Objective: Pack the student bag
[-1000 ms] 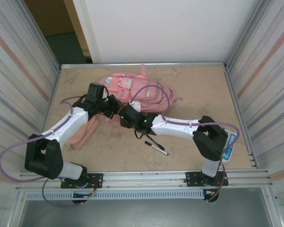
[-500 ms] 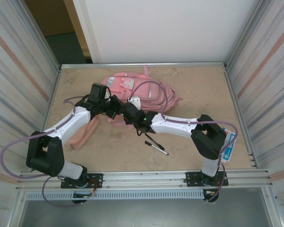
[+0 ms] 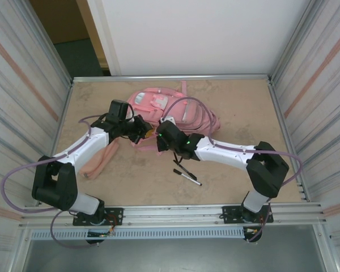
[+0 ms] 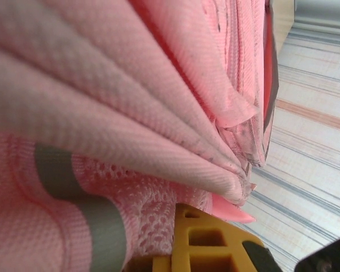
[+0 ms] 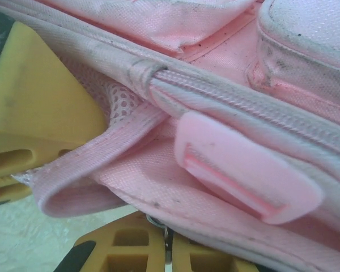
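On table [image 3: 243,107], student bag [image 3: 186,113], white patch [image 3: 149,101] unreadable

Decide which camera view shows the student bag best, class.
The top external view: most of the pink student bag shows, front pockets included. The left wrist view shows close folded fabric and mesh; the right wrist view shows a zip, strap and buckle.
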Robot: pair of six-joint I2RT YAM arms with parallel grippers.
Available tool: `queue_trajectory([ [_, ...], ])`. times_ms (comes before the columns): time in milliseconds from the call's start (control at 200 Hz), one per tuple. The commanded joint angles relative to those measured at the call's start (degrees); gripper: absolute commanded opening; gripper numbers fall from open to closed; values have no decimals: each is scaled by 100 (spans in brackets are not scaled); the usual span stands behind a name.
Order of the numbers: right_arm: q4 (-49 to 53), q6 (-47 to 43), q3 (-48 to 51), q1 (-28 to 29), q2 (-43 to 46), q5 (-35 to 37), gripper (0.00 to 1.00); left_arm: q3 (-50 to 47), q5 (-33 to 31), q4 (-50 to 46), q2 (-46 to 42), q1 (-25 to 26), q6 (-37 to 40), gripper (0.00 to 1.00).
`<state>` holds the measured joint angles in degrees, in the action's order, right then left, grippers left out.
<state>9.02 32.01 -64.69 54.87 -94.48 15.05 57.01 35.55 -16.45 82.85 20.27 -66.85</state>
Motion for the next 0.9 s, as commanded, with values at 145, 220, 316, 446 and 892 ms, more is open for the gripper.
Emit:
queue_trajectory([
  [145,153,-153,680,-531,571,-750,0,66,137,83,207,-192,484,0],
  [220,135,-7,892,-692,671,-959,0,-1,187,257,311,-216,474,0],
  [316,-56,145,1271,-859,875,-1142,0,22,227,325,456,-246,573,0],
  [446,-28,124,1438,-1059,990,-1400,0,138,389,283,613,-323,684,0],
  [892,-339,-291,1677,-1232,1123,-2171,0,495,737,-152,1375,-835,1487,0],
])
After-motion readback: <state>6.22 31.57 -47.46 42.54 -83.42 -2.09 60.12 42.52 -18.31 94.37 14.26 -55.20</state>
